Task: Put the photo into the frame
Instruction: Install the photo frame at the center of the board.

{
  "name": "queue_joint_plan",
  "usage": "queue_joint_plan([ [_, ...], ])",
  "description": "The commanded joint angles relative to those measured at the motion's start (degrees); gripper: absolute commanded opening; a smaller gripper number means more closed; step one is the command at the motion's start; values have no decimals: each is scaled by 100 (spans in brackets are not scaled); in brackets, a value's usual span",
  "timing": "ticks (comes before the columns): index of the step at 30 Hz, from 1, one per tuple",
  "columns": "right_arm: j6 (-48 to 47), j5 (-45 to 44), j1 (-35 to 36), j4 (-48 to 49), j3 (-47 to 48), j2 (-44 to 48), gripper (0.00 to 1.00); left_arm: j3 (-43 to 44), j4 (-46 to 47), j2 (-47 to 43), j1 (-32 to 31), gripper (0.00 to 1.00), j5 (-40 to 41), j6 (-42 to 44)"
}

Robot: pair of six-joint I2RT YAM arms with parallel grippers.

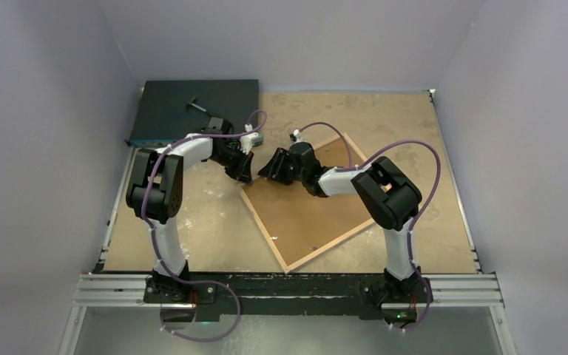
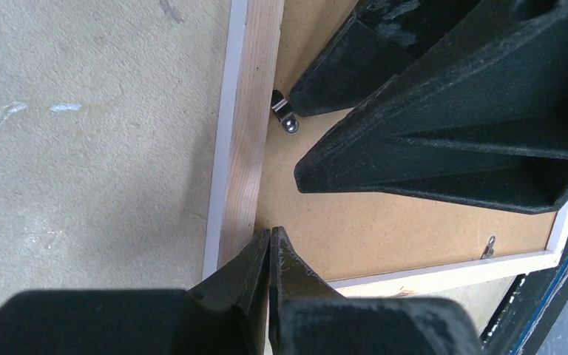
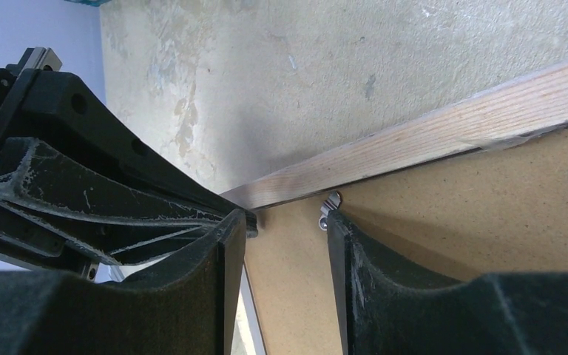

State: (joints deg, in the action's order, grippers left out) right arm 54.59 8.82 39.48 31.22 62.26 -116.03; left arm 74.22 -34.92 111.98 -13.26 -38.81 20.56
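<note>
Frame (image 1: 263, 231): face-down; judged light, stiff, breakable; hold by wooden rail. Left jaws shut at its 10 o'clock edge; right jaws part-open beside clip (image 3: 330, 211).

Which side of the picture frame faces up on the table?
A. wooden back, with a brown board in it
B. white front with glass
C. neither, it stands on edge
A: the frame lies flat, its light wood rails facing up around a brown backing board.
</note>
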Motion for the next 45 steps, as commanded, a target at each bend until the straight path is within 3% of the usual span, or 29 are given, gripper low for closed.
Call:
queue_joint_plan([
  [1, -46, 58, 33, 47, 154, -70, 48, -14, 5, -120, 15, 0, -207, 108],
  [16, 41, 234, 35, 240, 277, -298, 46, 5, -57, -139, 15, 0, -243, 155],
  [23, -33, 196, 29, -83, 149, 54, 45, 28, -103, -193, 16, 0, -218, 165],
  [32, -475, -699, 33, -337, -145, 793, 58, 137, -94, -268, 61, 0, -210, 34],
  [45, -340, -598, 583, -231, -52, 277, 46, 197, -174, -342, 290, 0, -391, -103],
])
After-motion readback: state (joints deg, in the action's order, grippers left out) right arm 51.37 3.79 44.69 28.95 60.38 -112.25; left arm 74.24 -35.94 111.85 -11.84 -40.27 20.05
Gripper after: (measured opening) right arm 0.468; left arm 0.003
